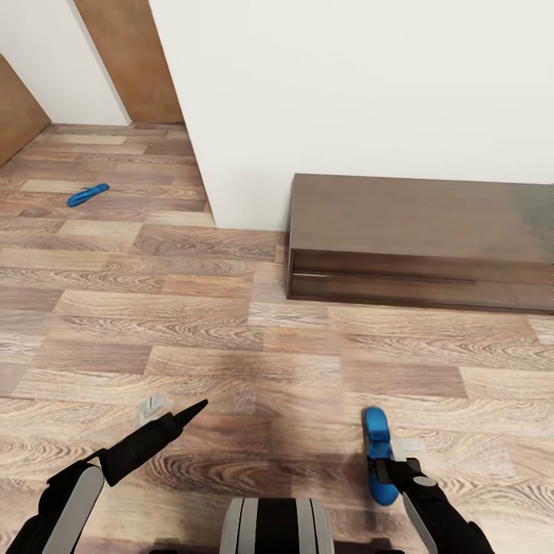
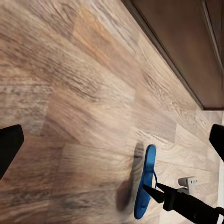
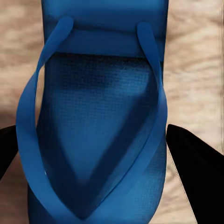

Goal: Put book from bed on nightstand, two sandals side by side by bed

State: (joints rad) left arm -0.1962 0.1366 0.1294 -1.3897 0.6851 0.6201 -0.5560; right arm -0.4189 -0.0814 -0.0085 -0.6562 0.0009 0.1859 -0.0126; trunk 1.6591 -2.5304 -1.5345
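One bright blue sandal (image 1: pixel 376 442) hangs just above the wood floor at the lower right, its shadow (image 2: pixel 124 197) off to one side. My right gripper (image 1: pixel 382 466) is shut on this sandal (image 3: pixel 100 116), a black finger (image 3: pixel 193 163) pressed against each long edge. This same sandal (image 2: pixel 146 179) and the right gripper (image 2: pixel 156 192) also appear in the left wrist view. The other sandal (image 1: pixel 87 194) lies flat on the floor far off at the upper left. My left gripper (image 1: pixel 178 409) is open and empty over bare floor (image 2: pixel 113 140). The book, bed and nightstand are out of view.
A long, low dark-brown cabinet (image 1: pixel 419 231) stands against the white wall (image 1: pixel 346 85) ahead on the right; its front edge (image 2: pixel 177 70) runs along the floor. A wall corner juts out left of it, with brown door panels (image 1: pixel 138 54) beyond.
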